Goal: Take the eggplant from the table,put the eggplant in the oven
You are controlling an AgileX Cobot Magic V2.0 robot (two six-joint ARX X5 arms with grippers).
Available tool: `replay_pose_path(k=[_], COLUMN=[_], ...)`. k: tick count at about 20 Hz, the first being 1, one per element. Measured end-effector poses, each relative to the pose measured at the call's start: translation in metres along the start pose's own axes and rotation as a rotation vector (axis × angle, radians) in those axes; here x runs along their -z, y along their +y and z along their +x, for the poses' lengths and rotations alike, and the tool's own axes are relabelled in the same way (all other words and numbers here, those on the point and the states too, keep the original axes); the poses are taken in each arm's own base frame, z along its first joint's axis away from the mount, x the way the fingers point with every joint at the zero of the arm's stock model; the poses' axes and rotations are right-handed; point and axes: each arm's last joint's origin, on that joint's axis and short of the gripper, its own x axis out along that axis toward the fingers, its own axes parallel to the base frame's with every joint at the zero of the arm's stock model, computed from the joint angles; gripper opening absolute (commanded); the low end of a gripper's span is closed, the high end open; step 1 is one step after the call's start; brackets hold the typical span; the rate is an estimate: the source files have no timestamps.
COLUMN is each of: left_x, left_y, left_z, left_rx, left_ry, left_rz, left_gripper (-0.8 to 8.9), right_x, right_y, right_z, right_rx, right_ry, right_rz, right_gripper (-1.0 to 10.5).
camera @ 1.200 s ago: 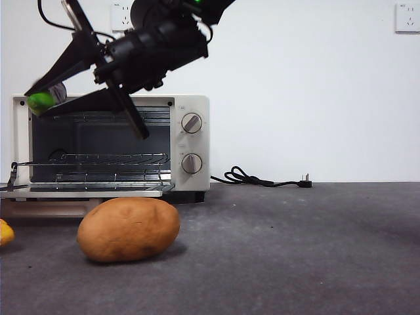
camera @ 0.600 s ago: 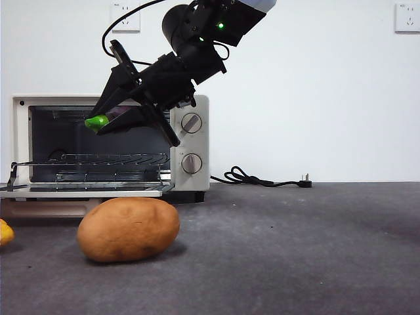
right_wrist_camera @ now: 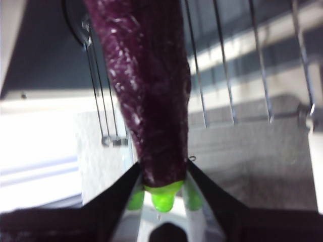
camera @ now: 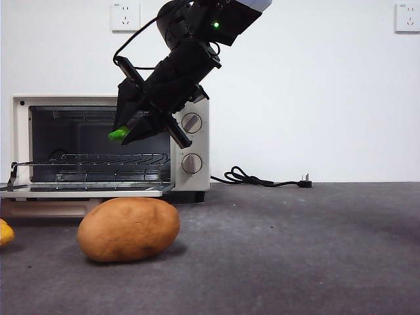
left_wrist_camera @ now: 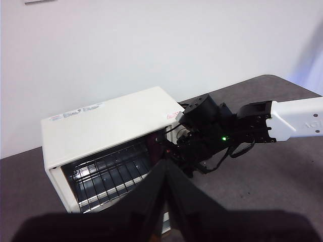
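- Nearest the low front camera, a tan potato (camera: 128, 229) lies on the table (camera: 295, 249), untouched and no part of my job; a yellow object shows at the frame's edge, too cropped to name.
- Behind it the oven (camera: 190, 141) stands with its door (camera: 82, 191) dropped flat and the wire rack (camera: 98, 159) exposed.
- My right gripper (camera: 131, 131) hangs in front of the open cavity, above the rack, angled down toward the opening.
- Its jaws are clamped on the eggplant (right_wrist_camera: 146, 101) at the stem end: my wrist camera shows the bright green cap pinched between them and the glossy purple body running out ahead toward the rack wires.
- From the front only the green cap (camera: 119, 134) peeks out below the jaws; the purple body is hidden by the gripper.
- Progress, as I judge it: the eggplant is off the table and carried to the oven mouth, so the pick-up is done. What is left is to ease it in over the rack, lower it, and let go.
- My left gripper (left_wrist_camera: 164, 201) waits high and well back, jaws pressed together and holding nothing, looking down on the oven and the working arm.
- Farthest off, a black power cord (camera: 262, 178) lies along the wall.
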Motion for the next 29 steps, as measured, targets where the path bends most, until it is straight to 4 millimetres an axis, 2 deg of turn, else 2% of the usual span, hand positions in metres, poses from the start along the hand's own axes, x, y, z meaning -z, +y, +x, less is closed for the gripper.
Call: replay_pose_path(k=[3, 5, 7, 17, 29], left_x=[0.001, 0.002, 0.002, 0.005, 0.005], left_y=[0.0, 0.0, 0.0, -0.001, -0.001], left_z=[0.0, 0.0, 0.0, -0.001, -0.001], left_rx=[0.001, 0.002, 0.003, 0.006, 0.007], left_ry=[0.005, 0.018, 0.024, 0.049, 0.049], left_rz=[-0.001, -0.005, -0.006, -0.013, -0.006], left_gripper=[-0.05, -0.05, -0.05, -0.05, -0.05], right_x=[-0.001, -0.002, -0.003, -0.005, 0.006], right_y=[-0.001, 0.0, 0.003, 0.006, 0.012], right_z=[0.004, 0.004, 0.004, 0.004, 0.006], right_rx=[-0.001, -0.008, -0.027, -0.049, -0.085], right_ry=[-0.037, -0.067, -0.085, -0.111, -0.059], right_rz=[-0.022, -0.036, -0.057, -0.129, -0.17], right_gripper=[0.5, 2.3, 2.9, 2.9, 2.9])
